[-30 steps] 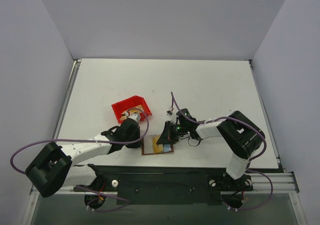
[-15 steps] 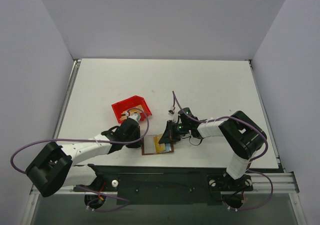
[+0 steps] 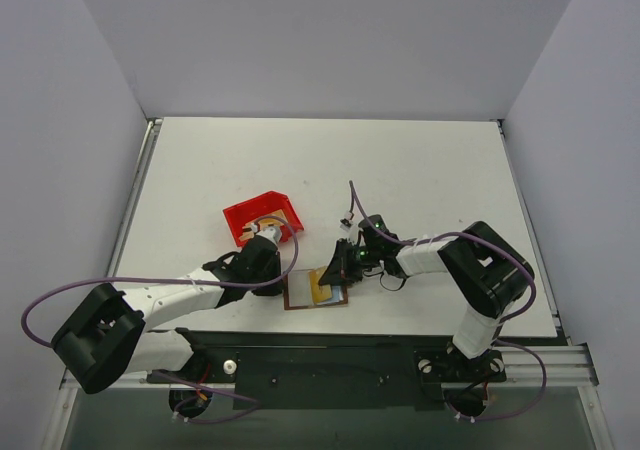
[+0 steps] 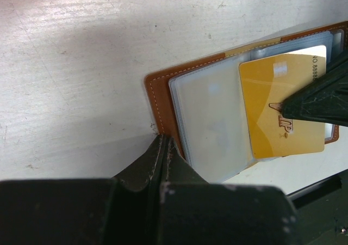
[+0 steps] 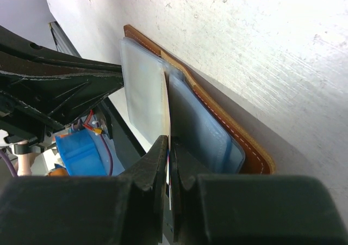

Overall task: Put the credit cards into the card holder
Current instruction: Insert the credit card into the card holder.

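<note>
The card holder [image 3: 314, 293] lies opened flat on the table [image 3: 420, 170] near its front edge, between the 2 arms, with its clear pocket panels [image 4: 209, 125] facing up. The left pincer [image 4: 163, 142] is closed to a hairline on the holder's brown left border. That looks meant to pin the light wallet down so it cannot slide or fold while something is pushed into it. The right pincer [image 5: 169, 145] is clamped narrowly on 1 gold card [image 4: 277, 111], gripping the end farthest from the left arm. This leaves the card's leading edge free to enter a pocket. In the right wrist view the card stands almost edge-on, low and slanted along the panels, which suits sliding it under a pocket lip. Whether that edge is already inside a sleeve or only resting on top cannot be told. The red bin [image 3: 262, 217] sits just behind the left pincer, and its contents are too small to identify.
</note>
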`<state>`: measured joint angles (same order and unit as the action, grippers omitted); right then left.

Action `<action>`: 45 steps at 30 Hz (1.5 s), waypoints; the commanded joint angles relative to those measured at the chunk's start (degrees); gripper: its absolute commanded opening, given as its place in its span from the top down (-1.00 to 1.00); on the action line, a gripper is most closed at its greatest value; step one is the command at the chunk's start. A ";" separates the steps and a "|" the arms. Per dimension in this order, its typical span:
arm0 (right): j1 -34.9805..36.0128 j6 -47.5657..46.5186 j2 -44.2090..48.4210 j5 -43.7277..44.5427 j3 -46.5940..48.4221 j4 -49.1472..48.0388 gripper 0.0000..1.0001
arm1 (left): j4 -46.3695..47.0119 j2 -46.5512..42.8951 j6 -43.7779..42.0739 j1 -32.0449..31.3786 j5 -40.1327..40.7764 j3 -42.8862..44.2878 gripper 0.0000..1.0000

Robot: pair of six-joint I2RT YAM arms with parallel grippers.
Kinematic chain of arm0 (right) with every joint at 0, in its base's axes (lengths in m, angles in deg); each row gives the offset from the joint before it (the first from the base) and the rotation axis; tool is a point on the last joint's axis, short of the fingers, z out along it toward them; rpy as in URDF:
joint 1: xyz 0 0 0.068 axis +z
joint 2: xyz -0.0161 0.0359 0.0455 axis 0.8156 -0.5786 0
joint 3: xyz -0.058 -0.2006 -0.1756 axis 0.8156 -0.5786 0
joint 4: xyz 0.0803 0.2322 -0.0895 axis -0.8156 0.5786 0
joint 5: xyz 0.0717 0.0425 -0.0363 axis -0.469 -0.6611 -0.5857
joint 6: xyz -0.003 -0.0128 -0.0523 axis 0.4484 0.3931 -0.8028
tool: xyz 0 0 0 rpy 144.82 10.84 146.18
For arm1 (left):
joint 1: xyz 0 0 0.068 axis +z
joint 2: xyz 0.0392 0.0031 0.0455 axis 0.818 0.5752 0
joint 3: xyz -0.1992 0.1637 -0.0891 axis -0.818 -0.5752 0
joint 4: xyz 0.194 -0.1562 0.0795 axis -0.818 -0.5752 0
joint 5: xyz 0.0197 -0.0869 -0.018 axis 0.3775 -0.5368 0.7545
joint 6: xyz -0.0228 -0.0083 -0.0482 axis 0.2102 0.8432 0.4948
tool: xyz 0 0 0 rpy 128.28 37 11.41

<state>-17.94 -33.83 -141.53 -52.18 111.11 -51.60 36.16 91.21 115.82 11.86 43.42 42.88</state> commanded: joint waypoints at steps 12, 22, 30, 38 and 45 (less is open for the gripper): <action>0.03 1.04 -1.75 0.81 -0.27 -3.43 1.00 | 0.33 0.94 -0.09 0.22 -0.33 0.62 1.00; 2.40 2.79 -3.33 2.04 -0.53 -5.89 1.00 | 0.33 0.85 -0.08 0.14 -0.50 0.62 1.00; 3.46 4.37 -3.59 3.27 -1.76 -7.74 1.00 | 0.34 0.85 -0.09 0.22 -0.42 0.62 1.00; 4.42 7.27 -4.47 5.38 -2.81 -10.81 1.00 | 0.51 0.85 0.00 0.13 -0.50 0.62 1.00; 5.04 9.47 -5.70 5.90 -3.17 -13.54 1.00 | 0.60 1.03 -0.09 0.22 -0.68 0.53 1.00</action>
<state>-14.29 -24.80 -145.66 -49.38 109.08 -63.86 36.18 91.25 115.80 11.86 43.38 42.90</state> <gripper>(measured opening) 0.004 0.020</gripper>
